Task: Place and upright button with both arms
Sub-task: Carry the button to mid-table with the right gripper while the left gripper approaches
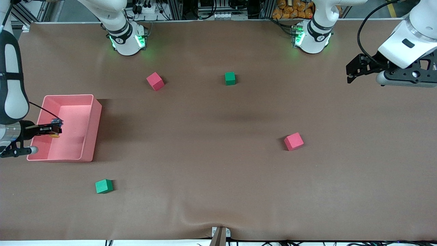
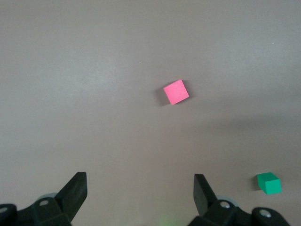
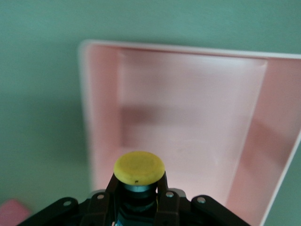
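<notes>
Button first: you will find it clamped in the right gripper, which is closed tight on its body and hangs over the pink bin at the right arm's end of the table. In the right wrist view you see the round cap face on, looking yellow, with the two fingers pinching just below it; the black body is mostly hidden between them and cut off at the frame edge. From the front view you get far less: only a small yellow-orange spot under the fingertips, too small to show how the button is turned. That wrist view also shows you the bin's inner walls and floor, with one wall running out of frame.

Look to the left gripper next. It hangs over the table at the left arm's end, jaws spread wide and holding nothing. Its wrist view shows you both fingertips apart, with a pink cube and a green cube on the cloth below. The front view gives you the other pink cube and the other green cube, and both green-lit bases.
</notes>
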Action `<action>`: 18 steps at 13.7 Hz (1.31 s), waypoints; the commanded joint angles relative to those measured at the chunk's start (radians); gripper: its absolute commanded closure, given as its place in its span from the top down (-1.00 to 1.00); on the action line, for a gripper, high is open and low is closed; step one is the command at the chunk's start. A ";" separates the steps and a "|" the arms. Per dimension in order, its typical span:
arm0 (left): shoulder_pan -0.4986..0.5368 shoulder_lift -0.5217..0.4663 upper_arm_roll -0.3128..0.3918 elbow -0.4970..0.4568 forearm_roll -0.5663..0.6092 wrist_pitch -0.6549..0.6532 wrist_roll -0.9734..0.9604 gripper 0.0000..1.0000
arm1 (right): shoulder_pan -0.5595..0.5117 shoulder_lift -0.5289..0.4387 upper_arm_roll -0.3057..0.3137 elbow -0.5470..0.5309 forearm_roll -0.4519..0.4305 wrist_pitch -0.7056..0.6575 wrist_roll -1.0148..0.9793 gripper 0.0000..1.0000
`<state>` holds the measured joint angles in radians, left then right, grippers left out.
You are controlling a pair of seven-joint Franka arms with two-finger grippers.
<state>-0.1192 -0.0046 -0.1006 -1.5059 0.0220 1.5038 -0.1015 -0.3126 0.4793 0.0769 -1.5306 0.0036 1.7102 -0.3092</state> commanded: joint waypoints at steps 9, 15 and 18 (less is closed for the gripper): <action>-0.017 0.080 -0.036 -0.008 -0.019 -0.010 -0.012 1.00 | 0.653 0.200 -0.002 0.306 0.202 0.098 0.685 -1.00; -0.016 0.118 -0.045 -0.097 -0.079 -0.011 -0.014 1.00 | 0.898 0.379 -0.005 0.316 0.237 0.463 0.834 -1.00; -0.016 0.147 -0.056 -0.122 -0.100 -0.004 -0.014 1.00 | 1.010 0.462 -0.034 0.316 0.217 0.583 0.877 -1.00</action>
<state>-0.1392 0.1331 -0.1435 -1.6147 -0.0453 1.5010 -0.1050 0.6381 0.8756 0.0801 -1.2734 0.2177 2.2601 0.5357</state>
